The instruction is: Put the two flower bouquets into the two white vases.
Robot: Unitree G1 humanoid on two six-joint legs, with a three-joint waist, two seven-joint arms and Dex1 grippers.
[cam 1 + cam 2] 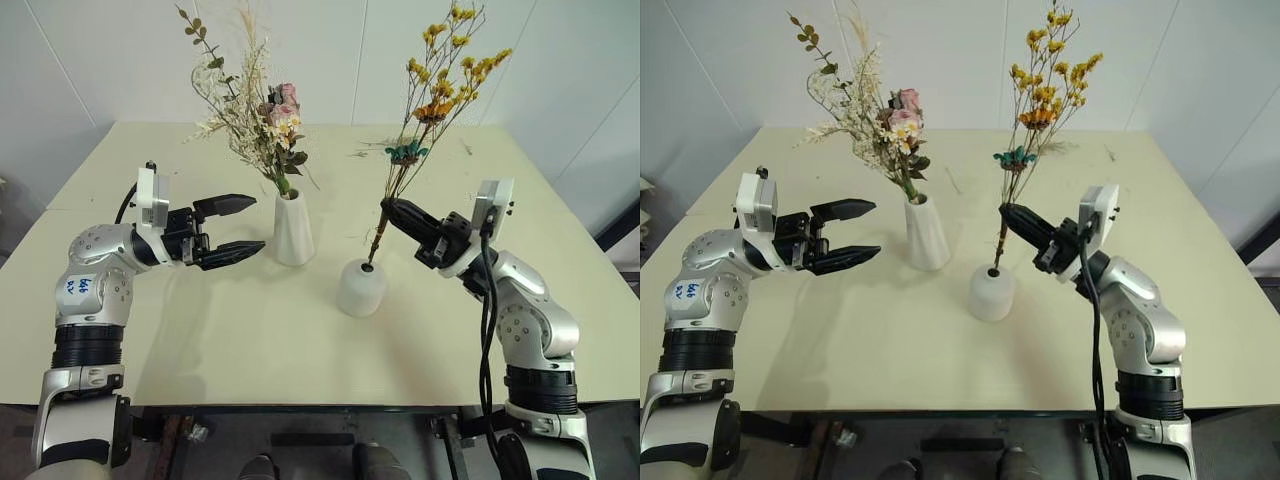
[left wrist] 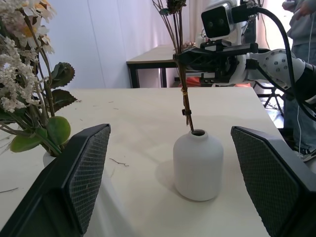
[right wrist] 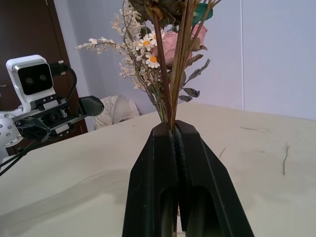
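Stems of the small yellow-orange bouquet [image 1: 440,90] are being pinched by the right gripper [image 1: 392,211], whose two black fingers are being pressed fully together around them, partway up the bunch. The stem ends are being held in or right at the small top hole of the short rounded white vase [image 1: 361,288], which is standing near the middle of the pale table [image 1: 250,340]; whether they are reaching the bottom cannot be told. The bunch is being tilted, blossoms leaning away toward the robot's right.

Just beside, toward the robot's left and slightly farther back, the large bouquet of pink roses [image 1: 268,110], dark leaves and pale sprigs is already sitting in the tall narrow white vase [image 1: 292,228].

The left gripper [image 1: 232,230] is being held near the tall vase with its fingers spread wide and nothing between them, pointing across toward the short vase.

As a judgement, this step is the seating of the second bouquet. It would be done well if the stems are brought more upright over the hole and lowered until they are resting on the base before being let go, slowly, so the light vase is not being tipped or dragged. The empty left gripper could be used to steady the vase.
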